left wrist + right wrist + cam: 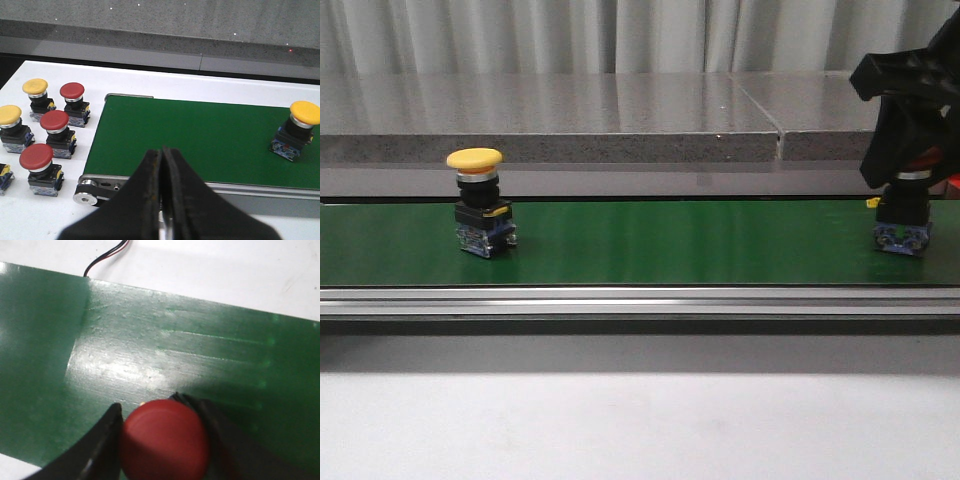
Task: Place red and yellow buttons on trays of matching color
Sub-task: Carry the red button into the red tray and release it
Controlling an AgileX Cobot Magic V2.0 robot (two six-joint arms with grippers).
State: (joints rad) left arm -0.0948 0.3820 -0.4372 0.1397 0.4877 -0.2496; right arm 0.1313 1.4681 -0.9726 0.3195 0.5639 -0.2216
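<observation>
- Two buttons stand on the green belt point(640, 245) in the front view: a yellow button point(480, 205) toward the left, upright and untouched, and a red button point(908, 215) at the far right, under the right arm.
- We judge the step in hand to be the pickup of the red button: the right pincer point(160, 440) sits astride its cap, a finger close on each side, and the button's base is on the belt, not lifted.
- In the right wrist view the jaws look drawn in against the red cap, but the contact lines are cut off by the frame edge, so we cannot tell whether the grip has fully closed.
- The left pincer point(161, 170) has its fingers pressed together with nothing between them; it hangs over the near end of the belt, well apart from the yellow button.
- Beside the belt's end, on the white table point(150, 80), stands a stock of spare buttons point(50, 135), three red caps and two yellow in full sight, with another partly cut off at the edge.
- Only the edge of a red tray shows, at the far right behind the belt in the front view, so we can say nothing of what the trays hold.
- The next move, as we judge it, calls for a firm hold on the cap, a straight lift clear of the belt, then carriage to the red tray; the yellow button would wait for its own tray.
</observation>
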